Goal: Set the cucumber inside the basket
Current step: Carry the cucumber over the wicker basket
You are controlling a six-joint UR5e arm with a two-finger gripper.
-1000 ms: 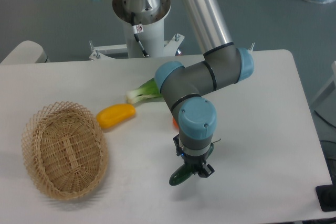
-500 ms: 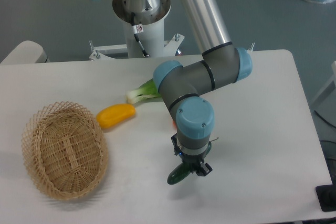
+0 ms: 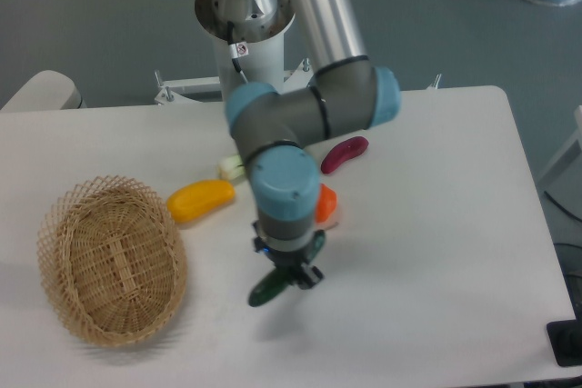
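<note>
My gripper (image 3: 287, 275) is shut on the dark green glossy cucumber (image 3: 269, 288), which sticks out down and to the left of the fingers, held above the white table. The oval tan wicker basket (image 3: 111, 262) stands at the front left of the table, well to the left of the gripper, and nothing lies in it.
A yellow pepper (image 3: 201, 199) lies just right of the basket's far rim. The white stem of a bok choy (image 3: 230, 168) shows behind the arm. An orange vegetable (image 3: 326, 203) and a purple eggplant (image 3: 345, 154) lie right of the wrist. The arm's base (image 3: 244, 34) stands at the back.
The arm has swung left toward the basket, carrying the cucumber with it. The eggplant and orange vegetable, hidden before by the arm, now show.
</note>
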